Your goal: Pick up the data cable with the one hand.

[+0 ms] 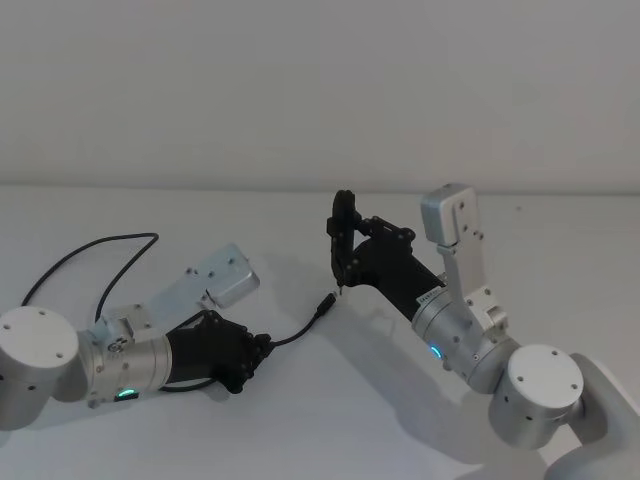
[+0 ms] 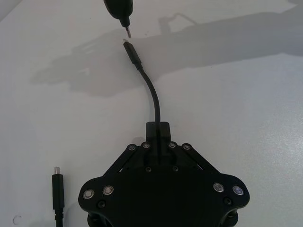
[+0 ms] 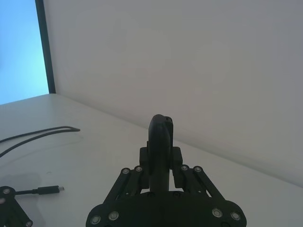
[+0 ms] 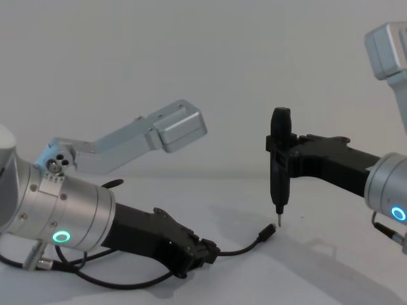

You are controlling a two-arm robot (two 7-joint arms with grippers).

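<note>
The data cable (image 1: 297, 329) is a thin black cord. My left gripper (image 1: 262, 346), low over the table, is shut on it a short way behind one plug (image 1: 325, 303). In the left wrist view the cord (image 2: 154, 97) curves out from between the closed fingers (image 2: 157, 130) to that plug (image 2: 131, 52). The other plug (image 2: 57, 186) lies beside the gripper. The rest of the cable loops back along the table (image 1: 100, 250). From the chest, my left gripper (image 4: 206, 249) holds the cable (image 4: 238, 250), and its plug (image 4: 267, 234) points at the tool tip.
My right gripper (image 1: 345, 235) is shut on a slim upright pin-tipped tool (image 4: 280, 162), its tip (image 1: 340, 288) just above the plug on the end my left gripper holds. The right wrist view shows that tool (image 3: 161, 137) and the cable (image 3: 42, 190) farther off. The white table (image 1: 520, 250) is bare.
</note>
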